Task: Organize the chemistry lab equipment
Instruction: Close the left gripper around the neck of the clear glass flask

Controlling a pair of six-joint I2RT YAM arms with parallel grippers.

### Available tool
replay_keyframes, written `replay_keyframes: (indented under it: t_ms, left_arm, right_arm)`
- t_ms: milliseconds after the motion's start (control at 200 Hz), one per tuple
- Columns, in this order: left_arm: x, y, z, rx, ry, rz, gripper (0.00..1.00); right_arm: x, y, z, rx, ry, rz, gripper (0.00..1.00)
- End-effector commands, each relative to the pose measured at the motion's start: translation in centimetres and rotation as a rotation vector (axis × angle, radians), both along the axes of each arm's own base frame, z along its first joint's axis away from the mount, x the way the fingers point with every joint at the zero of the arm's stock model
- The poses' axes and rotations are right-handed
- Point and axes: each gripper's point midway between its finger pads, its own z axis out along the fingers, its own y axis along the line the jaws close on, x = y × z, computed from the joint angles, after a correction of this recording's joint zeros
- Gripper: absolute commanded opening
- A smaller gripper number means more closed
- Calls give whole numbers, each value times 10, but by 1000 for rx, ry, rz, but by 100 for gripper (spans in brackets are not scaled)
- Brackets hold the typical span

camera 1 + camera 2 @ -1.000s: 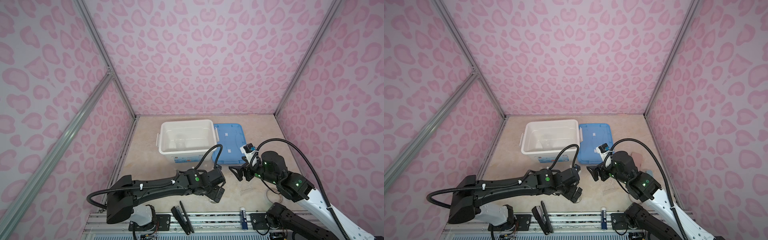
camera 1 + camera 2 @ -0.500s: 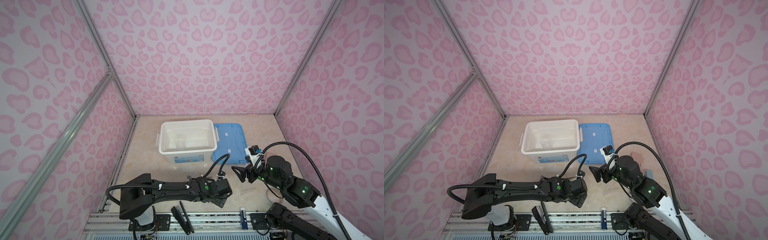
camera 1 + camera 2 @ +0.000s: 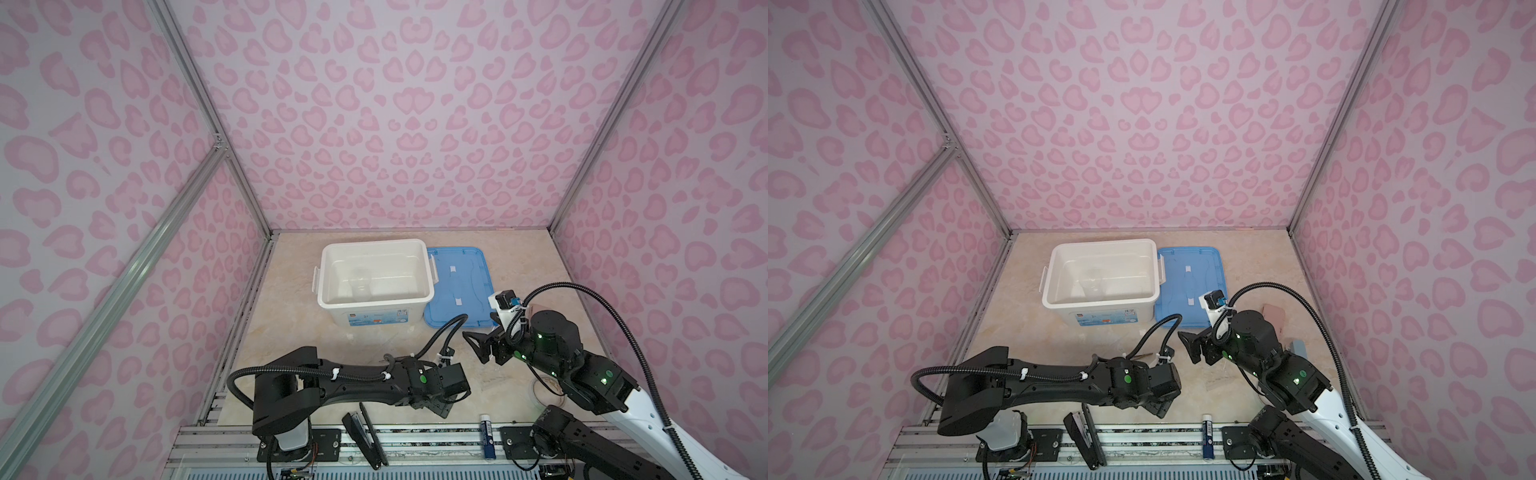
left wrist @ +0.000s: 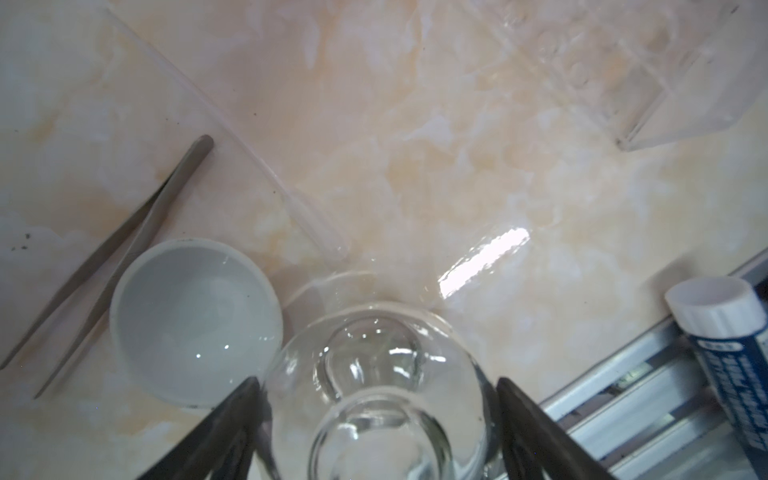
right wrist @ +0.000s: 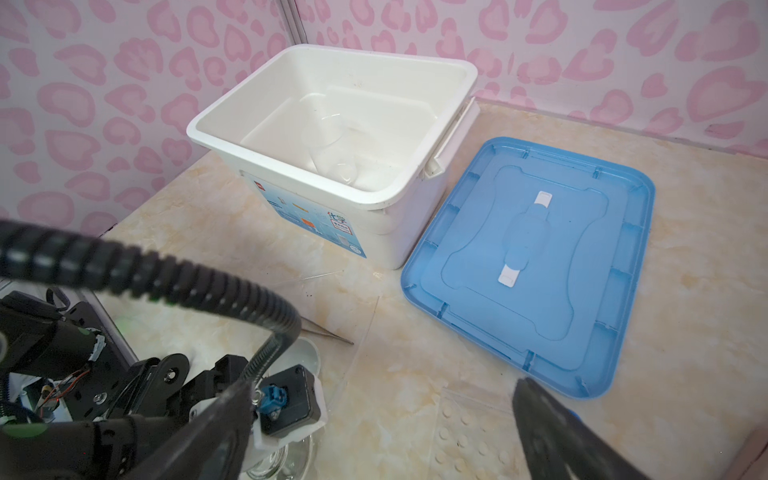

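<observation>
A clear glass flask (image 4: pixel 374 399) stands on the table near its front edge. My left gripper (image 4: pixel 376 419) is open and straddles the flask, a black finger (image 4: pixel 232 419) close on each side. Beside the flask lie a white round bowl (image 4: pixel 195 320), metal tweezers (image 4: pixel 112 257) and a thin clear dropper (image 4: pixel 291 199). The clear rack (image 4: pixel 623 62) lies farther off. My right gripper (image 5: pixel 374 436) is open and hovers empty above the rack (image 5: pixel 469 428). In both top views the left gripper (image 3: pixel 446 405) sits low under its wrist and the right gripper (image 3: pixel 482 349) hangs just behind it.
A white bin (image 3: pixel 332 297) stands at the back with clear glassware (image 5: pixel 328 141) inside, and its blue lid (image 3: pixel 457 282) lies flat to the right. A black stapler (image 3: pixel 365 436) and a blue-and-white stick (image 3: pixel 487 436) lie on the front rail.
My left arm swung toward the front and came down over the flask, and its jaws narrowed a little. The right arm barely moved and stayed open.
</observation>
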Motion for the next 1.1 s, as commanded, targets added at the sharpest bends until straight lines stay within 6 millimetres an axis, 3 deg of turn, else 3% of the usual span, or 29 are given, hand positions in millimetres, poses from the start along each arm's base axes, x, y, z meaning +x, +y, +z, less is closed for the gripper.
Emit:
replay_keyframes:
  t_ms: [0,545,680,1095]
  left_arm:
    - [1,9,-5,48,-3,19,88]
    - [-3,3,-14,39,20,15,85]
    - [-2,-2,-7,16,15,15,80]
    - [6,-1,16,-3,-33,28,76]
  right_arm:
    - [4,2,3,8,-21,-4,98]
    - [4,1,2,4,-19,-6,98]
    - [4,1,2,5,-19,-9,98]
    - [4,2,2,6,-16,-4,98]
